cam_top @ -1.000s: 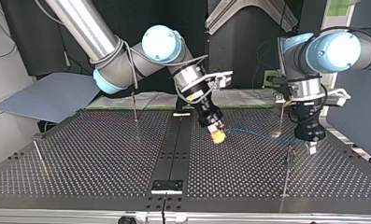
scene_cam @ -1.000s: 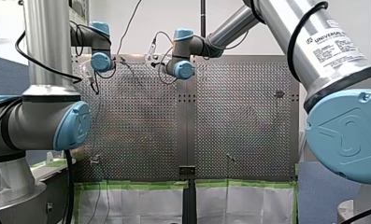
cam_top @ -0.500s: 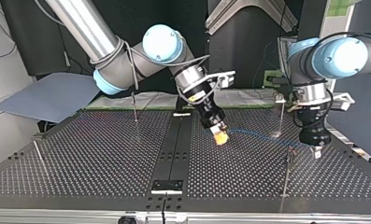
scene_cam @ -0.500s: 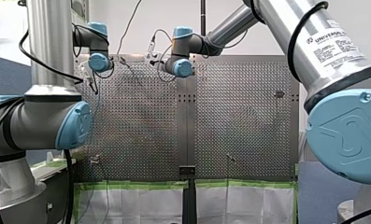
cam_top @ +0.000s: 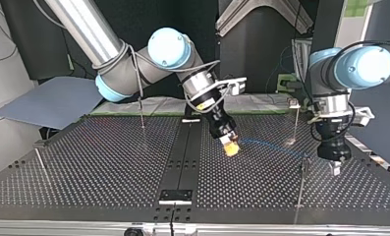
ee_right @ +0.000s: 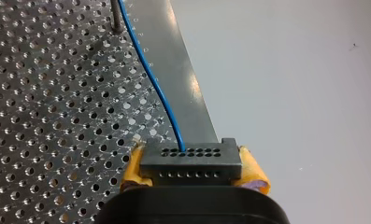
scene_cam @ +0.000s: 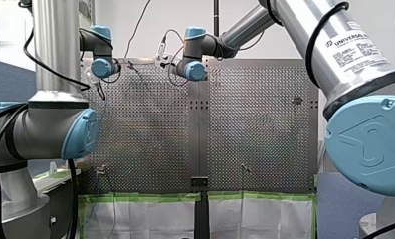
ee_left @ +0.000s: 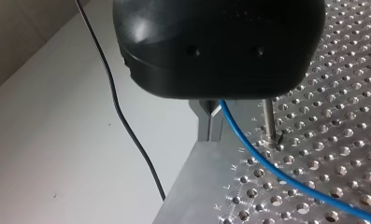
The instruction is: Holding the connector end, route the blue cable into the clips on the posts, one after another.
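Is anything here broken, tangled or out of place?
Nothing stands out. The right gripper clamps the connector squarely between its yellow pads. The blue cable leaves the connector in a smooth curve, with no kink or knot, and passes beside a post.

Perforated table (cam_top: 109, 162): bare brushed metal plate with a dull sheen. Posts (cam_top: 141, 112): thin bare metal rods. Cable (ee_right: 160, 93): smooth blue plastic sheath, slightly glossy. Connector (ee_right: 191, 162): matt dark grey plastic block. Right gripper (ee_right: 192, 153): yellow rubbery pads (ee_right: 132, 170), rough at the edges, on a matt black body. Left gripper (ee_left: 210, 136): glossy black plastic housing and bare metal fingers (ee_left: 205, 122). Right arm (cam_top: 84, 27): smooth satin metal tube with a glossy pale-blue plastic joint cap (cam_top: 169, 45). Left arm (cam_top: 330, 73): same finishes. Sheet (scene_cam: 150, 219) below the table in the front view: white, matt, cloth-like, bordered with green tape (scene_cam: 145, 197).
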Action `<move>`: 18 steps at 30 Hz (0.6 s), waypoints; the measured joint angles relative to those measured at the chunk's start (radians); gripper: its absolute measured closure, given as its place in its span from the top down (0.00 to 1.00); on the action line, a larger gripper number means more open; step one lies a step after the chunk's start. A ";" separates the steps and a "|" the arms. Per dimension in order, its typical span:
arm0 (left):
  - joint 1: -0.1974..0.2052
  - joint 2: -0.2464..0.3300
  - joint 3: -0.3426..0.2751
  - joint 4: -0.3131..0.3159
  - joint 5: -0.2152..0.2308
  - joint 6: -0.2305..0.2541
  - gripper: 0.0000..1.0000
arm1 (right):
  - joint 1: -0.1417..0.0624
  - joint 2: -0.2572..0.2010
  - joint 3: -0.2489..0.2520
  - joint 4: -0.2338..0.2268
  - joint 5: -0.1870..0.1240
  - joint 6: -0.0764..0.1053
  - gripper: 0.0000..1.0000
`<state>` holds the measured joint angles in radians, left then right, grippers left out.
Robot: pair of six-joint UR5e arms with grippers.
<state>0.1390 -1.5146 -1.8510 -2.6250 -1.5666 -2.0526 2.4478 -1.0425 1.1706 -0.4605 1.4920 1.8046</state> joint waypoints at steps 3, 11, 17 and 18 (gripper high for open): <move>0.004 -0.009 0.002 0.003 0.014 -0.006 0.00 | -0.002 0.000 -0.001 0.000 0.000 0.002 0.00; 0.018 -0.030 0.003 0.010 0.034 -0.020 0.00 | -0.010 0.002 -0.001 0.001 0.001 0.004 0.00; 0.032 -0.032 0.003 0.046 0.063 -0.057 0.00 | -0.018 0.003 -0.002 0.000 0.001 0.004 0.00; 0.034 -0.032 0.003 0.056 0.071 -0.065 0.00 | -0.019 0.003 -0.002 -0.001 0.000 0.003 0.00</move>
<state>0.1725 -1.5463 -1.8481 -2.5694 -1.4956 -2.1181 2.4285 -1.0394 1.1691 -0.4617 1.4923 1.8079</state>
